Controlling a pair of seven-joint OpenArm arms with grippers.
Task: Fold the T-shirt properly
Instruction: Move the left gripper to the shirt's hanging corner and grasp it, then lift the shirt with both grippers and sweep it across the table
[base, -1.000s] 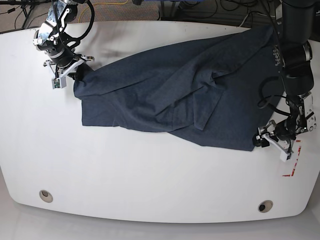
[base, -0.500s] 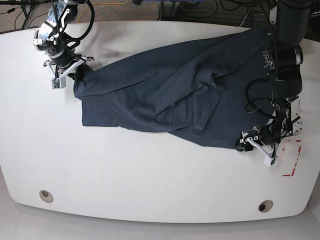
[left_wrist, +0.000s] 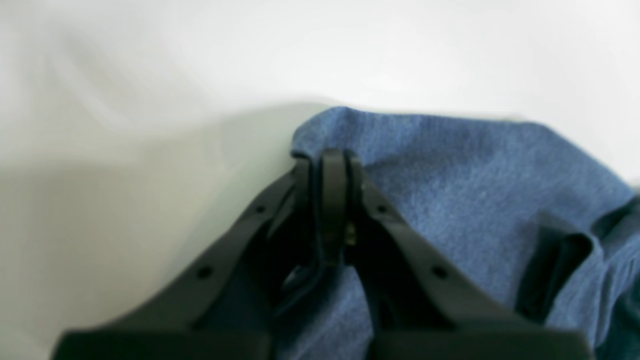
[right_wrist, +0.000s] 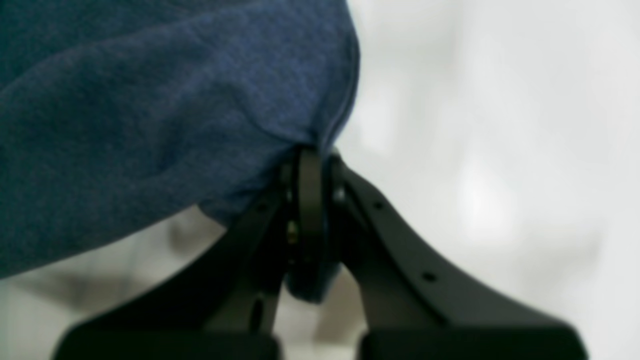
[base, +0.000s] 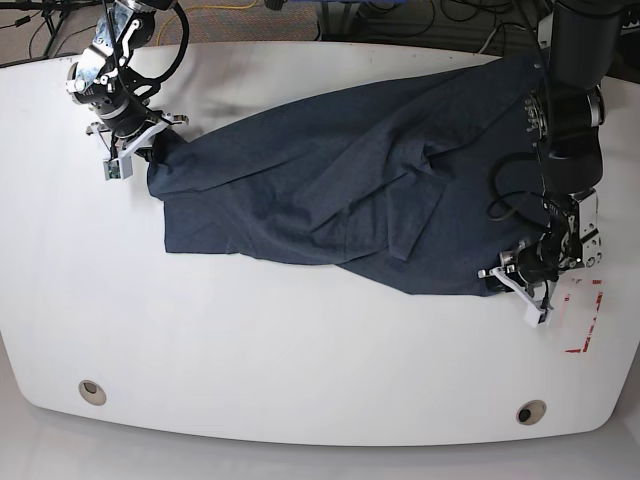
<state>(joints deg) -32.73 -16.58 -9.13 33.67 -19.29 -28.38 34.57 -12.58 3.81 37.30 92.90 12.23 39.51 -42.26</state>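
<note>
The white table (base: 300, 360) fills the base view, and the T-shirt (base: 340, 190) sprawls across its upper half, rumpled, one layer flopped over another near the middle, running from the far corner on my left side down toward my right side. That's the big picture: a shirt nowhere near flat.

My right gripper (base: 140, 148) sits at the shirt's end on that view's left, jaws pressed together on a bunched corner of cloth; in the right wrist view the fabric pours out of the pinch (right_wrist: 310, 165) and hangs clear of the table. My left gripper (base: 505, 278) is down at the lower hem corner on the other side, jaws drawn together too, and the left wrist view shows blue cloth (left_wrist: 450, 180) caught right at the tips (left_wrist: 332, 160), only a thin edge of it.

So I judge I'm at the spread-out step: two corners held, ready to tension. To do it well, I want to lift both ends together, pull apart evenly so the folded-over layer drops out, and keep the pull gentle, because my left bite looks shallow and could slip.
</note>
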